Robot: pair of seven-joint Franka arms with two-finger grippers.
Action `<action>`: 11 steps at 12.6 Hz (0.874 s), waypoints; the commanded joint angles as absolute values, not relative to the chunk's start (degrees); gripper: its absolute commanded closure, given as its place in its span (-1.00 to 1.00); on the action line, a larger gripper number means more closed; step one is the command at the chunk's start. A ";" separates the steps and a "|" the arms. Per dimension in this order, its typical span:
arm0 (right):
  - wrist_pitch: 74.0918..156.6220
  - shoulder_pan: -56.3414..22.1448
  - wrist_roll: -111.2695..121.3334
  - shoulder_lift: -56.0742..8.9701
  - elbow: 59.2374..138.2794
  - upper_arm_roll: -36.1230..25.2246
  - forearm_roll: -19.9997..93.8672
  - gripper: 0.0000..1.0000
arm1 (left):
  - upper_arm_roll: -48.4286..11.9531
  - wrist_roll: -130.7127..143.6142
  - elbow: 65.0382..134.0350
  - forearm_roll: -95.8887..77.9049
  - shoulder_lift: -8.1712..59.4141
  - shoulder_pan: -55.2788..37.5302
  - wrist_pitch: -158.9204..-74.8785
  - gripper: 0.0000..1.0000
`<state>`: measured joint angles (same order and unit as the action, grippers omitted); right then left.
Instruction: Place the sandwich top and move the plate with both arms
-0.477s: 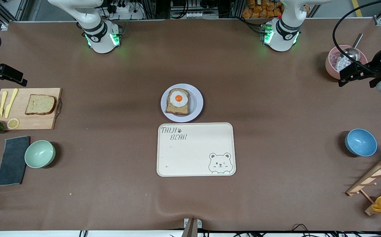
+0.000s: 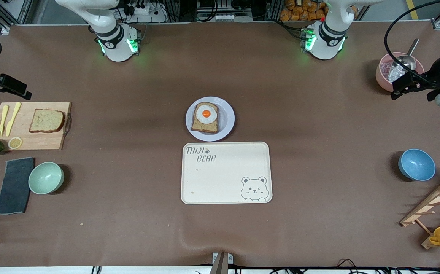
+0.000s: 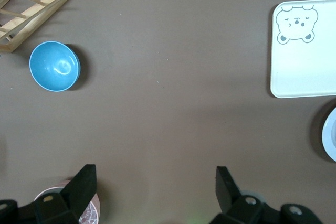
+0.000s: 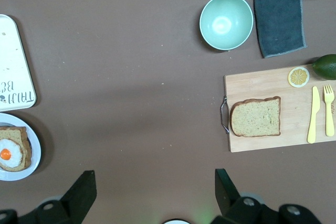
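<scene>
The plain speckled light-brown bread slice (image 2: 46,121) lies on a wooden cutting board (image 2: 48,141) at the right arm's end of the table. The ribbed pale lavender round plate (image 2: 227,122), carrying egg-topped bread (image 2: 205,117), sits mid-table beside a cream rectangular bear tray (image 2: 226,182). The left claw (image 3: 155,182) and right claw (image 4: 155,183) hang wide open, empty.

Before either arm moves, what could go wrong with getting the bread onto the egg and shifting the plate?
The plain bread slice lies close to the knife and fork, so a wide grab may knock them. The plate almost touches the tray, so its rim may catch. The egg could slide if the plate tilts.
</scene>
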<state>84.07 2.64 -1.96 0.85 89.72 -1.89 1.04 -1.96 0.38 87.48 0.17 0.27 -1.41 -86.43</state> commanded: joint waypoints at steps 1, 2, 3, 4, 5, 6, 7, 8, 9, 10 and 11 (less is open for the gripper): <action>84.02 3.87 -2.20 0.79 89.74 -0.97 0.88 -1.00 | -2.29 1.58 86.04 0.70 0.53 -1.49 -85.43 -1.00; 84.02 3.87 -2.20 0.79 89.74 -0.97 0.97 -1.00 | -2.29 1.58 86.39 0.79 0.61 -1.49 -85.43 -1.00; 84.02 3.87 -2.20 0.79 89.74 -0.97 0.88 -1.00 | -2.55 1.58 86.48 0.79 0.79 -1.58 -85.43 -1.00; 84.02 3.87 -2.20 0.79 89.74 -0.97 0.97 -1.00 | -2.55 1.58 86.57 0.44 1.05 -1.50 -85.43 -1.00; 84.02 3.87 -2.20 0.79 89.74 -0.97 0.97 -1.00 | -2.64 1.58 86.57 0.18 1.58 -1.49 -85.43 -1.00; 84.02 3.87 -2.20 0.79 89.74 -0.97 0.97 -1.00 | -2.64 1.58 86.66 0.09 1.76 -1.49 -85.43 -1.00; 84.02 3.87 -2.20 0.79 89.74 -0.97 0.97 -1.00 | -2.64 1.58 86.83 0.00 1.84 -1.49 -85.60 -1.00; 84.02 3.95 -2.20 0.79 89.74 -0.97 0.97 -1.00 | -2.64 1.58 86.92 -0.09 2.19 -1.58 -85.61 -1.00; 83.94 3.96 -2.20 0.79 89.74 -0.97 0.97 -1.00 | -2.64 1.58 86.92 -0.09 2.28 -1.67 -85.69 -1.00; 83.94 3.96 -2.20 0.79 89.91 -0.97 0.88 -1.00 | -2.72 1.58 87.10 -0.09 2.37 -1.67 -85.87 -1.00; 84.11 3.96 -2.20 0.79 90.00 -0.97 0.88 -1.00 | -2.72 1.58 87.01 -0.09 2.81 -1.76 -85.96 -1.00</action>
<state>84.07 2.64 -1.96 0.82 89.80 -1.90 1.04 -2.51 0.38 87.41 0.17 2.49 -1.58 -86.26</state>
